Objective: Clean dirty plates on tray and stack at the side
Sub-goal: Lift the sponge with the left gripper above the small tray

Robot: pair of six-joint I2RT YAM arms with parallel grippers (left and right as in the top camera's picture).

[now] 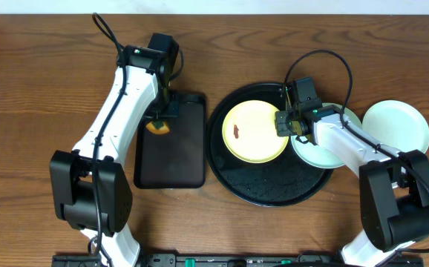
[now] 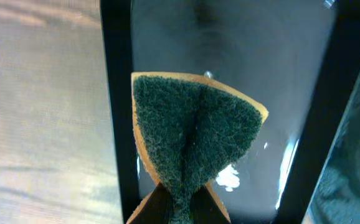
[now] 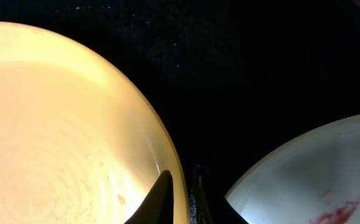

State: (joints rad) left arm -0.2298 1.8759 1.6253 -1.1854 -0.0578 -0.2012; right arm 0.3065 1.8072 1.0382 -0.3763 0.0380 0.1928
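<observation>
The round black tray (image 1: 274, 185) holds a pale yellow plate (image 1: 255, 132) with a brown smear left of its middle. A mint-green plate (image 1: 307, 156) lies on the tray's right side, partly under my right arm. A second mint-green plate (image 1: 396, 126) lies on the table to the right of the tray. My right gripper (image 1: 283, 124) is shut on the yellow plate's right rim. In the right wrist view its fingers (image 3: 180, 199) straddle the yellow plate (image 3: 55, 124); the mint plate (image 3: 317, 168) shows a reddish smear. My left gripper (image 1: 159, 119) is shut on a sponge (image 2: 195, 124).
The sponge (image 1: 157, 127), green scouring side towards the camera and orange beneath, is folded between my left gripper's fingers (image 2: 180, 208) over the top left of a rectangular black tray (image 1: 177, 159). That tray lies just left of the round tray. Brown wooden table all round.
</observation>
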